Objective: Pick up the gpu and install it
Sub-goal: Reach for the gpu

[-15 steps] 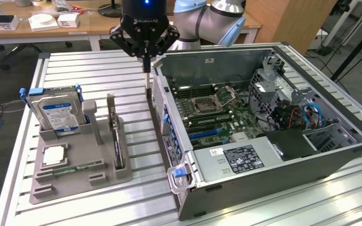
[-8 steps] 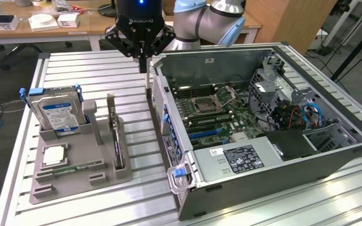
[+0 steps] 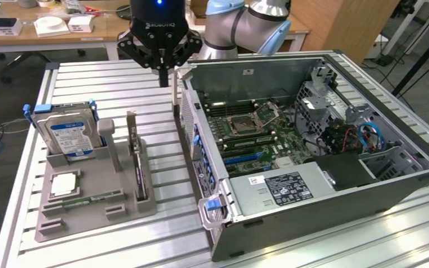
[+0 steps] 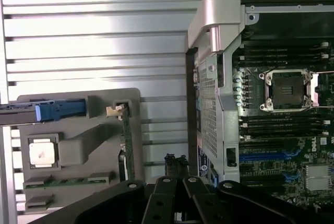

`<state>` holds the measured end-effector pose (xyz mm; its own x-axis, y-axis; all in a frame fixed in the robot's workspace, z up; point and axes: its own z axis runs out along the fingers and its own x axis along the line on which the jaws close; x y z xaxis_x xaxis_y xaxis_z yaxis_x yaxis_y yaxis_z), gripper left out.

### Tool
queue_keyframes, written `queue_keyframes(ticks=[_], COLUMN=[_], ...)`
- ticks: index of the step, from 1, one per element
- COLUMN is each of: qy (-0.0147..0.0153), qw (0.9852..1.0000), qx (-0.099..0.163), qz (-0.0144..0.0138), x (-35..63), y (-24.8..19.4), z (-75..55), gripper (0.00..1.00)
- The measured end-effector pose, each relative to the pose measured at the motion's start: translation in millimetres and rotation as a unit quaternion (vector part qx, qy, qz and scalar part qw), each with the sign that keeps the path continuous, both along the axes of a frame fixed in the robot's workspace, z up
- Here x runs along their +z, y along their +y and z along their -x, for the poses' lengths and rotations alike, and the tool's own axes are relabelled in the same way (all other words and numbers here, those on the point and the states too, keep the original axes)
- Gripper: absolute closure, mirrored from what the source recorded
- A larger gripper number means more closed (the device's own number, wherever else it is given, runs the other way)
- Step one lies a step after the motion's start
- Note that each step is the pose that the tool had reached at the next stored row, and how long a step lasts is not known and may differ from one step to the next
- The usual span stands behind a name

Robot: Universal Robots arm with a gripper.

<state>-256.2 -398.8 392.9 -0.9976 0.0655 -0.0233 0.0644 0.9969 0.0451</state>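
GPU (image 3: 138,167) stands on its long edge in a slot of the grey holder (image 3: 87,215) on the slatted table (image 3: 110,84), just beside the hard drive (image 3: 67,137), which sits upright in the same holder on the exterior view's left. The card is untouched. Its silver bracket end is at the far end of the slot, the end nearest the arm, and its long axis runs from there straight toward the near edge of the table, roughly parallel to the side wall of the open computer case (image 3: 363,184). The gripper (image 3: 163,82) hangs well above the table with its two fingers pressed together and nothing between them. It is not over the card: it sits over the bare strip between holder and case, close to the case's far corner, so the card lies below it, off toward the exterior view's left and nearer the camera, with the bracket end being the closest part. From the wrist camera the card shows edge-on as a thin green line with the bracket at one end, apart from the closed fingertips, and the case wall is nearer to them than the card is. As I read it the pick has not begun — the card is seated in its slot, and the motherboard (image 3: 252,134) inside the case has no card standing in it.
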Motion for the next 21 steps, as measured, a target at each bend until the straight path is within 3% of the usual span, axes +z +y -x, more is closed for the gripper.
queue_keyframes(ticks=[21], qy=[0.0000], qw=[1.0000], qx=[0.000], qz=[0.0000], x=[0.0], y=[0.0], z=[28.3], gripper=[0.89])
